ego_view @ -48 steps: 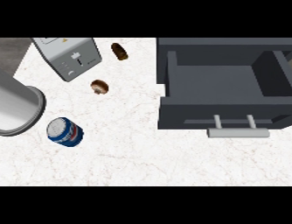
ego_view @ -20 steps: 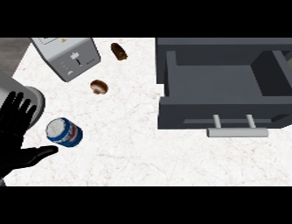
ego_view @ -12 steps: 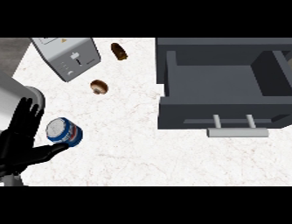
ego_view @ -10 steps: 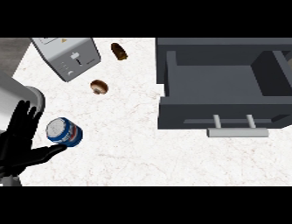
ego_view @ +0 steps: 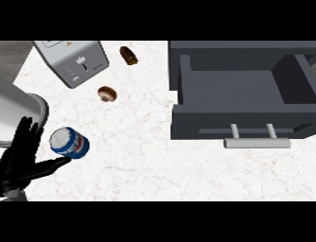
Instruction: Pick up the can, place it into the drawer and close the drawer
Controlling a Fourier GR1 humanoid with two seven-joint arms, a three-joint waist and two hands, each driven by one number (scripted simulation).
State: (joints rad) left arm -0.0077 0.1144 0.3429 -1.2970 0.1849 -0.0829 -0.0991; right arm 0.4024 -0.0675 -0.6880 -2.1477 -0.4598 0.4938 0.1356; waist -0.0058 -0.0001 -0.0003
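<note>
A blue-and-white can [ego_view: 70,143] stands upright on the white marbled desk [ego_view: 147,156] at about 8 o'clock in the head view, its pale top showing at the upper left. The left robot hand [ego_view: 22,160] is at the can's 8 o'clock, spread wide open: the fingers [ego_view: 28,134] point straight up along the can's left side, and the thumb [ego_view: 55,165] reaches out beneath it, its tip at or against the can's lower edge. Whether the fingers touch the can cannot be told. Nothing is enclosed in the hand. A large grey cylinder fills the left edge above the hand. The right robot hand does not appear in the view.

At 1 o'clock from the can sits a small round brown item [ego_view: 107,93], and farther up, near the desk's far edge, a darker oblong brown item [ego_view: 128,55]. A grey boxlike appliance [ego_view: 71,60] with small markings on its face stands tilted at 11 o'clock. Well apart, at 2 to 3 o'clock, the dark grey drawer [ego_view: 248,125] is pulled open, its silver bar handle [ego_view: 256,141] facing the lower edge.
</note>
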